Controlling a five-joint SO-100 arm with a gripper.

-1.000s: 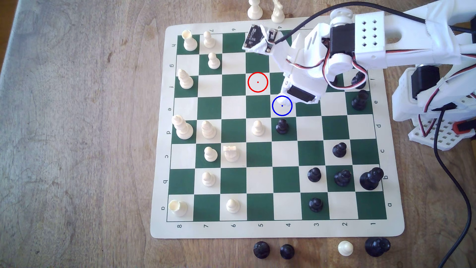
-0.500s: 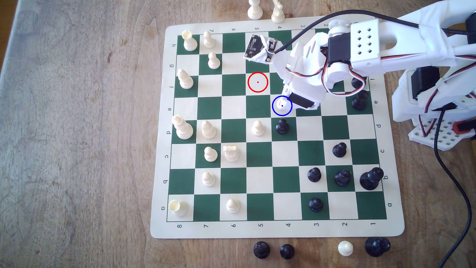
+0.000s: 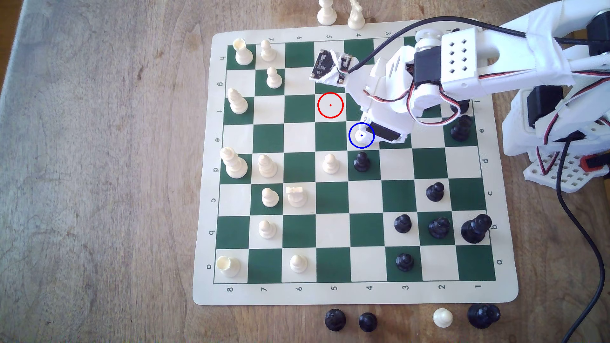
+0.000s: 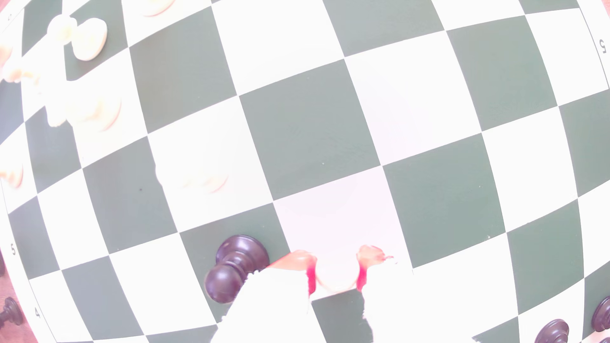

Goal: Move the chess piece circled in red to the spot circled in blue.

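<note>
While upright, head up, the white pawn (image 3: 359, 136) sits pinched between the fingers (image 4: 305, 264).

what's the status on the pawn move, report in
Gripper over the blue-ringed square, fingers around the white pawn. Red-ringed square vacated. Black pawn stands one square off, not touching.

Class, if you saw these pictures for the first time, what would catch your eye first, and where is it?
Probably the white robot arm reaching over the chessboard from the exterior view's right, its gripper at the blue ring with a cream pawn between the fingers. Next, the red ring around a vacant cream square diagonally beside it.
</note>
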